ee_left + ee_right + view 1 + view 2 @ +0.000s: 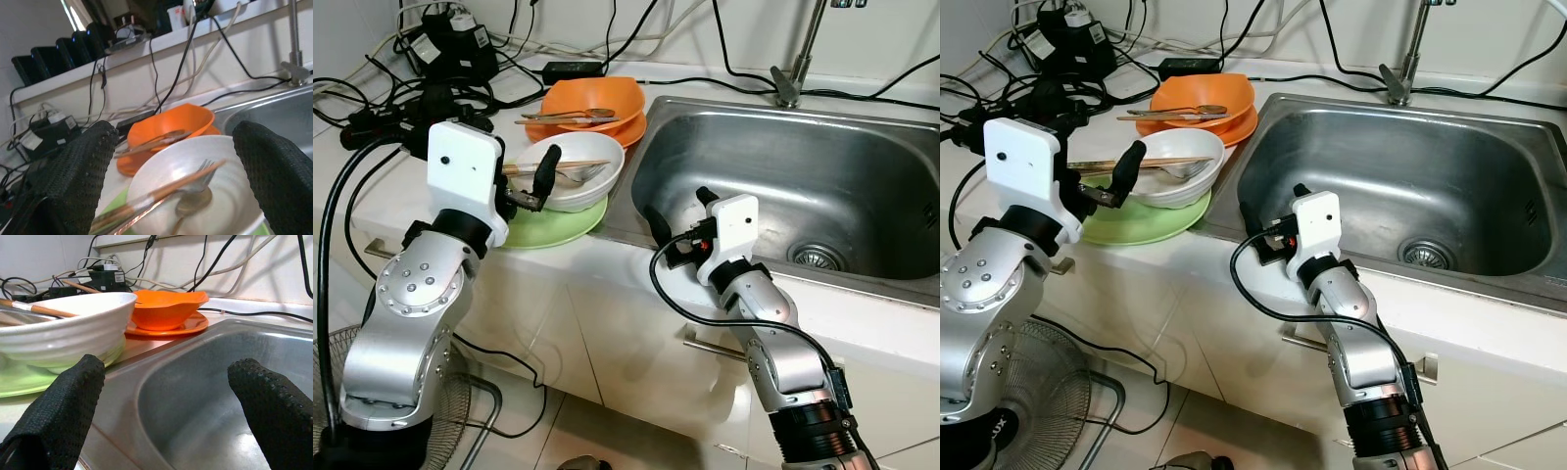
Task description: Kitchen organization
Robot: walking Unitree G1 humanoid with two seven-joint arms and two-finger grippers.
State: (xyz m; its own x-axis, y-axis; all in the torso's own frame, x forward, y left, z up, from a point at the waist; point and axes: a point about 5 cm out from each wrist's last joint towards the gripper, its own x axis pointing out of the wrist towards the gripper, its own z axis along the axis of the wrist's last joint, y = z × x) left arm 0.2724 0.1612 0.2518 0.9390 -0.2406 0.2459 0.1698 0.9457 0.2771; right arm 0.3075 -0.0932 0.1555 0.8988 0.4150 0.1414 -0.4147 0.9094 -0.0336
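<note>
Left wrist view: white bowl between spread left jaws.

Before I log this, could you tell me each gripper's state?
Left gripper: open, empty, at the white ceramic bowl.
Right gripper: open, empty, at the steel sink's rim.

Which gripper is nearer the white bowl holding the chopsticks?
Left. The left gripper is open right at the white bowl's near rim. The right gripper, also open, sits further off, at the sink's front edge.
</note>
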